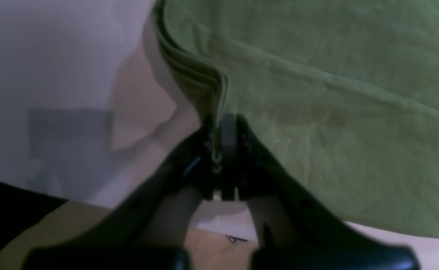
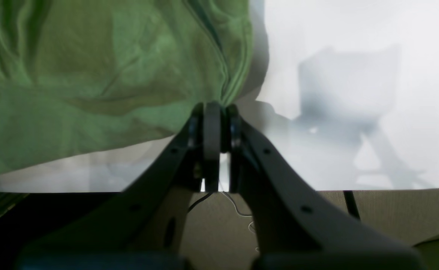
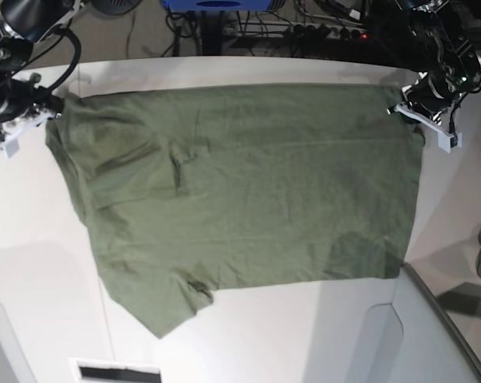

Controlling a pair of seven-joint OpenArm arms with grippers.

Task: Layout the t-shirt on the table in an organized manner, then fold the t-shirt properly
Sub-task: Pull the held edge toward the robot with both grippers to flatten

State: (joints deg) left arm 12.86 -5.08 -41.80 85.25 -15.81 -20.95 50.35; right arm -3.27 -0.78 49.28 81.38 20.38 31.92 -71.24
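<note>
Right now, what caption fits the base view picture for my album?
Two robot hands, left hand and right hand, pinch the olive-green t-shirt's far corners over the white table.

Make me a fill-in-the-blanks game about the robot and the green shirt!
1. The t-shirt is the colour ____.
2. The t-shirt lies on a ____ table.
3. The left pincer is ____ on the shirt's edge.
4. The number of pincers gripping the shirt, counting the right pincer, is ____.

Missing words: green; white; shut; two
</note>
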